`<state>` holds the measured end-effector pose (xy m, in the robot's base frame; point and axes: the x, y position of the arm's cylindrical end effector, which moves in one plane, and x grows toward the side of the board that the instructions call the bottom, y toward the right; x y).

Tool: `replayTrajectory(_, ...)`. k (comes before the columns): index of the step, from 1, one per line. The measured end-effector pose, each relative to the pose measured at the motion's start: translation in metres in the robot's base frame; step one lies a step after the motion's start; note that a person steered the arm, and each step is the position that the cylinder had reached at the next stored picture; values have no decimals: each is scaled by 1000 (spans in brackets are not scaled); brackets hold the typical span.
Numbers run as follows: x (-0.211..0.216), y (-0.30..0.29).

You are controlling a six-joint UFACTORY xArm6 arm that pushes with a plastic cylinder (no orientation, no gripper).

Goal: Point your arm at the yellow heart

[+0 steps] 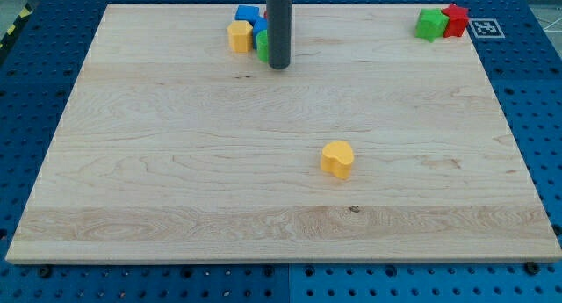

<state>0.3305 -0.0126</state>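
Heart block, yellow [337,159], lobes toward view's right, no clear long axis, far from my tip [278,67]; no pincer visible.

A pale wooden board [176,180] lies on a blue perforated table [35,92]. At its far edge sit a yellow block [239,37], a blue block [248,14] and a partly hidden green block [262,45]. In the far right corner, a green block [430,25] touches a red block [455,20], beside a black-and-white marker tag [485,27].
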Motion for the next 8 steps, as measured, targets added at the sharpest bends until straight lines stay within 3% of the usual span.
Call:
replayTrajectory(2,4,8)
replayTrajectory(4,28,77)
replayTrajectory(6,109,138)
replayTrajectory(8,160,135)
